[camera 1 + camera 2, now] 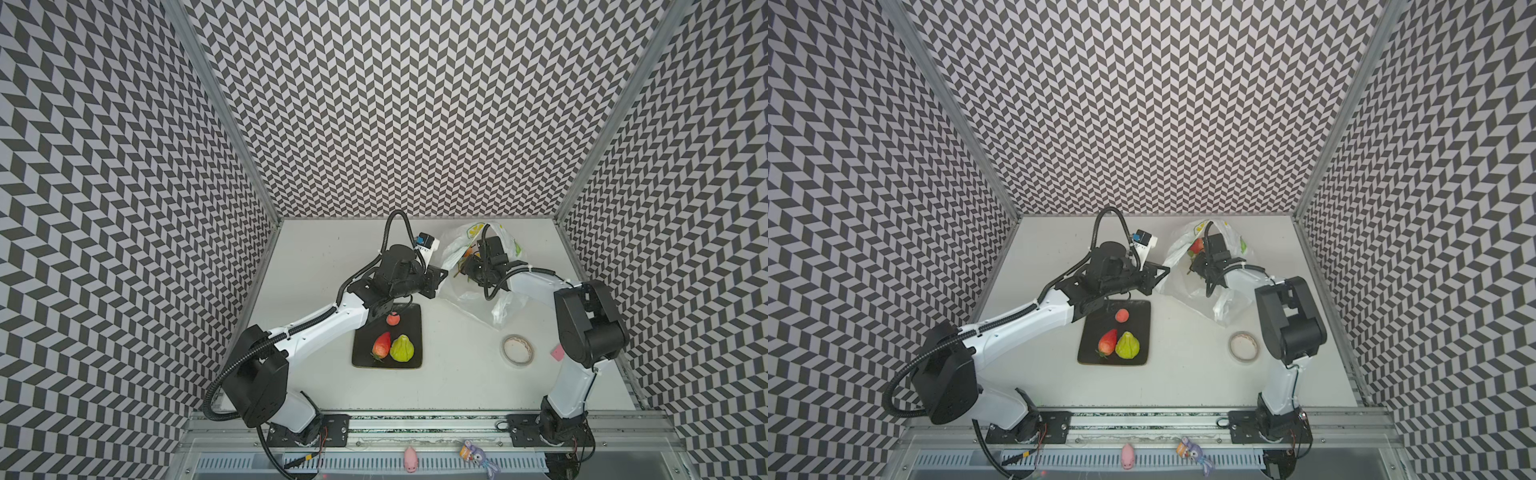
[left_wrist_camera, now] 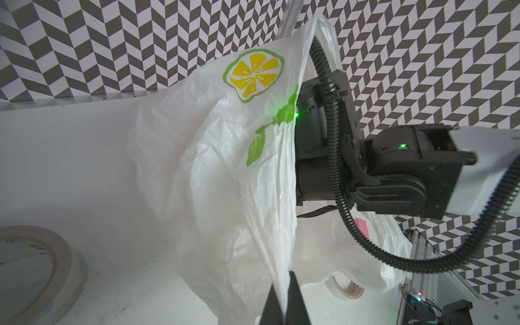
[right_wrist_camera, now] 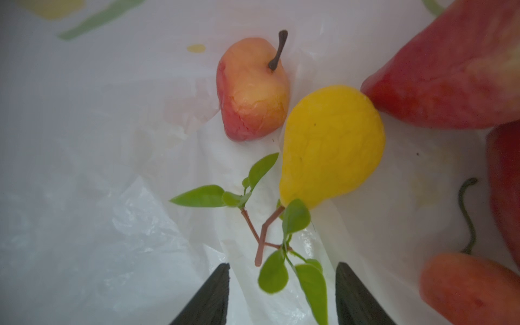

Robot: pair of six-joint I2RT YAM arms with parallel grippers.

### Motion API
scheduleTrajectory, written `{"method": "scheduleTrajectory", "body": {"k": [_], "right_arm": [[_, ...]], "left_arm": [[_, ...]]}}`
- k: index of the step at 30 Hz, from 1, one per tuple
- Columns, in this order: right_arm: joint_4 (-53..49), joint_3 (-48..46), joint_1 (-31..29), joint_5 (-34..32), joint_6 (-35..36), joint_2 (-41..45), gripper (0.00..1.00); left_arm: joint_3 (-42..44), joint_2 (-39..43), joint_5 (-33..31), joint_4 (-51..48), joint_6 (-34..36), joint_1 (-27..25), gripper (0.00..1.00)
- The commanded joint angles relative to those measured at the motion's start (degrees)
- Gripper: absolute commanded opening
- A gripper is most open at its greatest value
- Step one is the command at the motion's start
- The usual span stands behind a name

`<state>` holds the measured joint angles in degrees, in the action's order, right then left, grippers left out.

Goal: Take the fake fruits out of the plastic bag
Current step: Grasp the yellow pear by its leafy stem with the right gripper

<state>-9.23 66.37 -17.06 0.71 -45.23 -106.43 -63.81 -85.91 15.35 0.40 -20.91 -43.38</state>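
Now, left end effector [image 2: 282,281] pinching the plastic bag [image 2: 213,174], right end effector [image 3: 282,264] spread, the matt yellow fruit [image 3: 332,146] probably suits a belly grip.

The plastic bag [image 2: 213,168] is thin translucent white film, finely crinkled, with a faint shine along its creases. The yellow pear-shaped fruit [image 3: 332,146] has a matt, crackled skin, and the pink-orange fruit [image 3: 253,92] shows hairline cracks in its coating, though soft focus may hide some gloss. The black tray [image 1: 409,324] is matt; the strawberry [image 1: 382,345] and green pear [image 1: 402,348] are smooth, slightly glossy plastic.
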Motion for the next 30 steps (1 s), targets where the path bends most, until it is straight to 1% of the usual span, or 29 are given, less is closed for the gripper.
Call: {"method": "scheduleTrajectory", "body": {"k": [1, 7, 11, 14, 21, 26, 28, 30], "right_arm": [[5.9, 0.5, 0.3, 1.0, -4.5, -1.6, 0.59], [7.7, 1.7, 0.4, 1.4, -8.8, -5.1, 0.60], [6.9, 3.2, 0.4, -1.7, -10.7, -7.0, 0.64], [6.4, 5.0, 0.5, -2.6, -10.6, -8.9, 0.61], [8.1, 6.3, 0.8, -2.4, -11.0, -11.4, 0.41], [8.4, 6.2, 1.1, -2.2, -10.5, -11.1, 0.17], [8.6, 5.8, 1.1, -2.2, -10.0, -10.4, 0.11], [8.9, 5.2, 1.2, -2.0, -9.5, -9.4, 0.07]], "left_arm": [[-1.9, -0.5, 0.7, 1.3, -0.7, -0.3, 0.00], [-2.3, -1.4, 1.3, 1.3, -0.8, -0.4, 0.00], [-2.4, -1.3, 1.2, 1.2, -0.8, -0.4, 0.00], [-2.5, -1.4, 1.2, 0.7, -0.5, -0.4, 0.00], [-2.7, -1.4, 1.0, 0.2, -0.2, -0.5, 0.00], [-2.4, -1.1, 0.5, -0.3, -0.1, -0.5, 0.00], [-2.4, -1.0, 0.3, -0.3, -0.1, -0.4, 0.00], [-2.5, -1.2, 0.2, -0.1, -0.2, -0.3, 0.00]]}}
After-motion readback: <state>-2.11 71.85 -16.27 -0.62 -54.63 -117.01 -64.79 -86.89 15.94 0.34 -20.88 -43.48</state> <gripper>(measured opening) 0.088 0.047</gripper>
